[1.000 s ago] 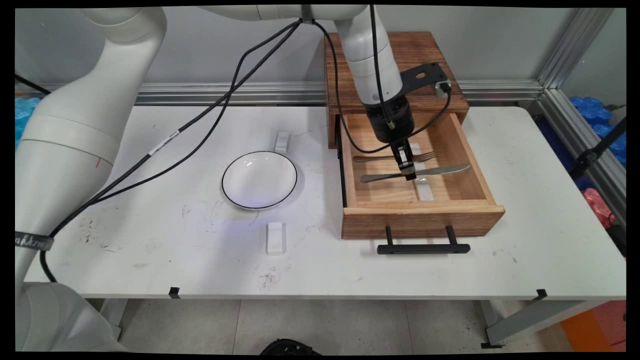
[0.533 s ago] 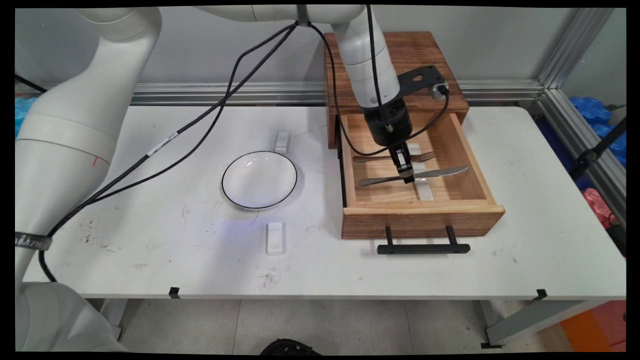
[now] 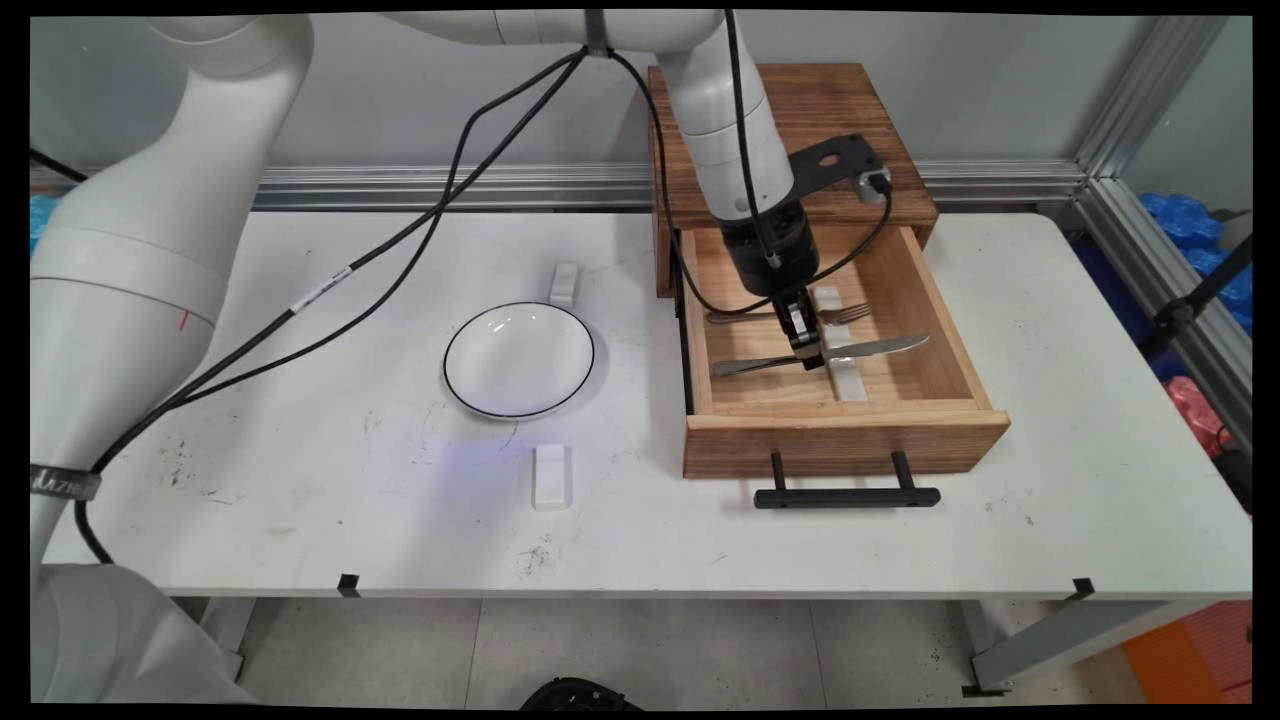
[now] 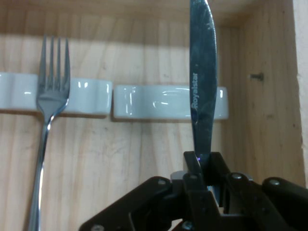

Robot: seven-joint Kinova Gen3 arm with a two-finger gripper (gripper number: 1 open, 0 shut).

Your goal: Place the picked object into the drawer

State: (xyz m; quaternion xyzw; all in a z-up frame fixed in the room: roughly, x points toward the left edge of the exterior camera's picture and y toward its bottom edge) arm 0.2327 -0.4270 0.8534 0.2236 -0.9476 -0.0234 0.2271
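Pincer (image 3: 812,352): clamped on knife (image 3: 880,346), frame centre-right
Knife: inside open drawer (image 3: 845,440), beside fork (image 4: 48,120)

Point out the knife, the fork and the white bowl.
knife (image 4: 202,72), hand view, on its blade.
fork (image 4: 52,98), hand view, at the base of its tines.
white bowl (image 3: 518,358), main view, on its inner surface.

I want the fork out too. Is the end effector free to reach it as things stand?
Probably not yet: the end effector is shut on the knife. The fork itself lies uncovered in the open drawer.
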